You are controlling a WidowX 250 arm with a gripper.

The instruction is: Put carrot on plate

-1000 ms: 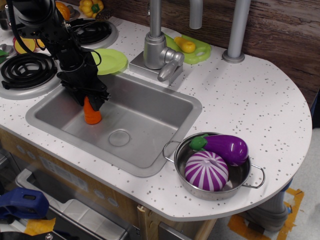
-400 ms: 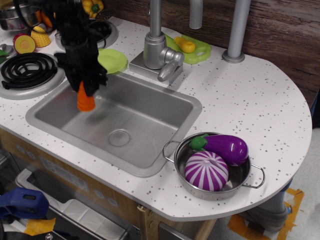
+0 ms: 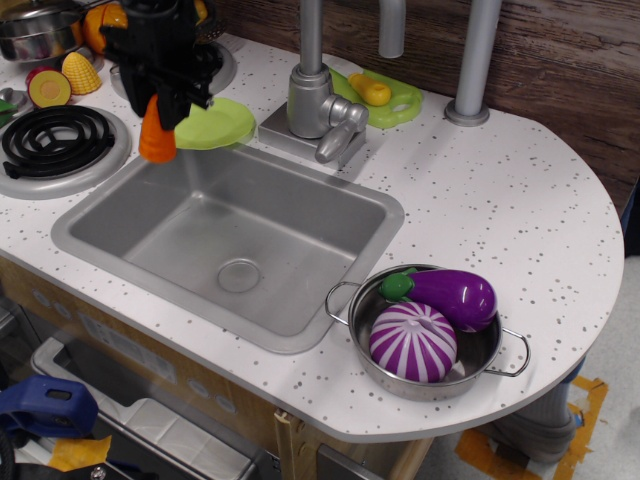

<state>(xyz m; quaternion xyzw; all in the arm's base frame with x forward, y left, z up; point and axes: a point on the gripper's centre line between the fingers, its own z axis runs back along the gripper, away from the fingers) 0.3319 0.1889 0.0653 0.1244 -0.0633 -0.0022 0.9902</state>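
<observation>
Faucet of grey metal (image 3: pixel 318 100) stands at three o'clock of my black claw (image 3: pixel 163 98), which pinches the small bright-orange plastic carrot (image 3: pixel 157 135) hanging above the steel sink's (image 3: pixel 240 230) far-left rim. Just right lies the flat lime-green plastic plate (image 3: pixel 222 124), its left edge hidden behind my fingers. White speckled countertop (image 3: pixel 500 210) carries a coil burner (image 3: pixel 55 140) at nine o'clock.

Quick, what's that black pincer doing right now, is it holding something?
Pincer: closed on the carrot, holding it in the air at the sink's back-left corner, beside the green plate.
</observation>
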